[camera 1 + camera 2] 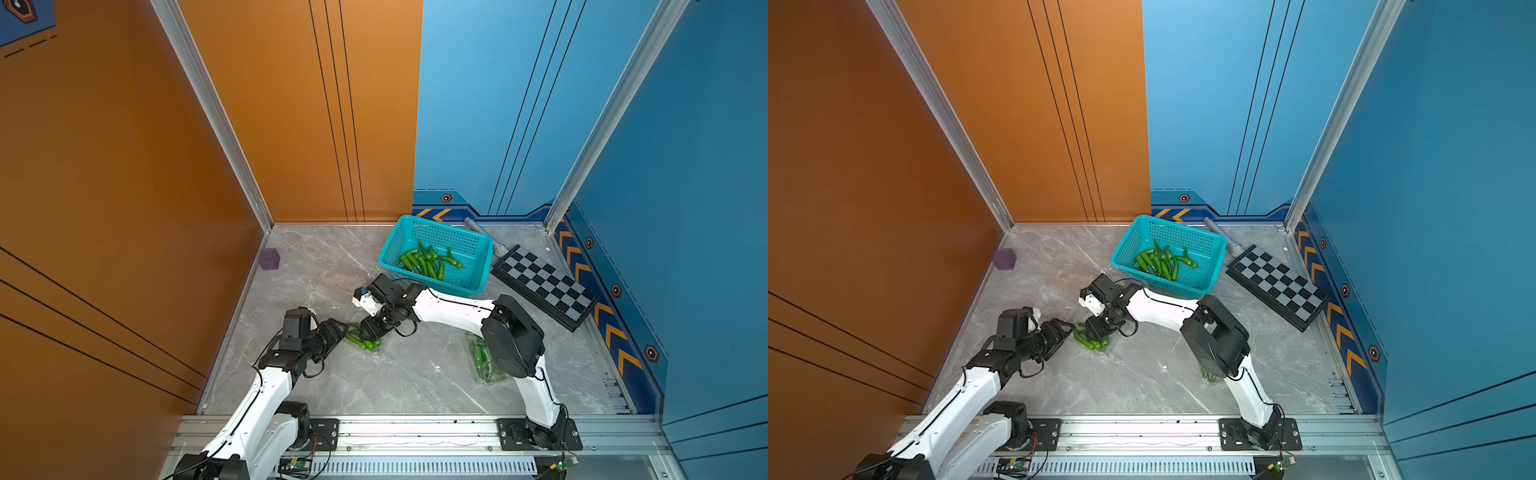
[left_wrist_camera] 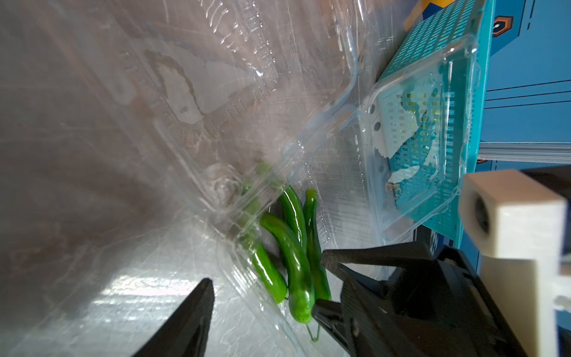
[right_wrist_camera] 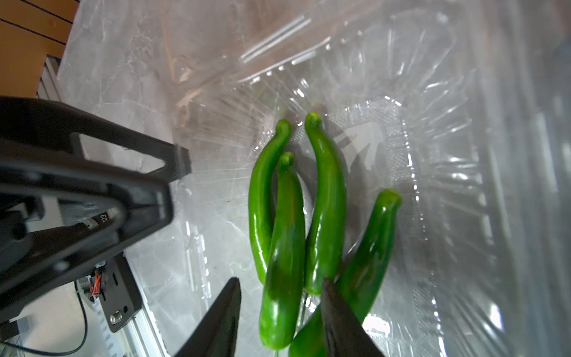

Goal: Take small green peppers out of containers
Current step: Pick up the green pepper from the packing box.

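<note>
The left tool (image 3: 176, 185), spread and empty as far as I can tell, sits at the edge of the open clear clamshell container (image 3: 432, 154) on the tabletop (image 1: 415, 374). It should steady that flimsy tray while the right tool (image 3: 281, 279), fingers apart astride one pepper, closes gently mid-body and lifts straight. Four small green peppers (image 3: 324, 201), glossy, curved and slippery-looking, lie there; beyond, more fill the teal basket (image 1: 482, 266).

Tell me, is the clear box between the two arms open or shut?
Open: the clear clamshell tray has no lid over its small green peppers, and the right gripper's fingers reach straight in around one.
</note>
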Controlling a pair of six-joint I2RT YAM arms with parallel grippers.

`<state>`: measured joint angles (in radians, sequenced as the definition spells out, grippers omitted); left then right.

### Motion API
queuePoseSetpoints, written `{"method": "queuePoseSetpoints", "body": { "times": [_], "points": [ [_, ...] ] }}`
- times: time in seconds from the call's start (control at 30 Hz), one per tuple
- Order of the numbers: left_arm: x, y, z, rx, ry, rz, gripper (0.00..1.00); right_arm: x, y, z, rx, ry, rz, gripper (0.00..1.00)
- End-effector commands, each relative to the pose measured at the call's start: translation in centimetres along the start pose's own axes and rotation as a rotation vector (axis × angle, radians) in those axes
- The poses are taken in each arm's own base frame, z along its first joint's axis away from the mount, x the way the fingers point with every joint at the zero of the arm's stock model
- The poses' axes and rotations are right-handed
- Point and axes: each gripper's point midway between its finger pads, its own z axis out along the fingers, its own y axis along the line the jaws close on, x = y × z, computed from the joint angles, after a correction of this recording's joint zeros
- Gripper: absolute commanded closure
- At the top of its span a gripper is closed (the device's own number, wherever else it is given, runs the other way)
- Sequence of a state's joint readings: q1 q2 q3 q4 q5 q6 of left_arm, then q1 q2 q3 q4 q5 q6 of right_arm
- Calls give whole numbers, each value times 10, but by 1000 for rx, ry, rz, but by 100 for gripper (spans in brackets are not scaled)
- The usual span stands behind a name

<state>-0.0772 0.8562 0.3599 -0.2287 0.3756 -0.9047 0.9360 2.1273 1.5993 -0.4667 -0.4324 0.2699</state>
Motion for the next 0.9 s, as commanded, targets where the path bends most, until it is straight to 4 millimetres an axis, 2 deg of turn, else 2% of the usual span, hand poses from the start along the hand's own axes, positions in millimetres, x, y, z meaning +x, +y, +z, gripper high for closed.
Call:
{"method": "queuePoseSetpoints", "body": {
  "times": [0.0,0.43,0.5,0.57,0.67,0.87],
  "points": [
    [2,-1,-1,24,10,17,33,4,-7,7,26,34,8,56],
    [1,-1,-2,30,4,12,33,8,-4,22,8,68,9,60],
    [0,-1,-2,32,5,10,33,9,-7,24,21,69,11,63],
    [1,-1,-2,31,7,9,33,9,-8,24,22,69,14,70],
    [0,-1,-2,32,5,10,33,5,-7,19,35,60,6,75],
    [0,0,-1,29,7,8,33,-11,4,-9,39,3,-31,76]
  ]
}}
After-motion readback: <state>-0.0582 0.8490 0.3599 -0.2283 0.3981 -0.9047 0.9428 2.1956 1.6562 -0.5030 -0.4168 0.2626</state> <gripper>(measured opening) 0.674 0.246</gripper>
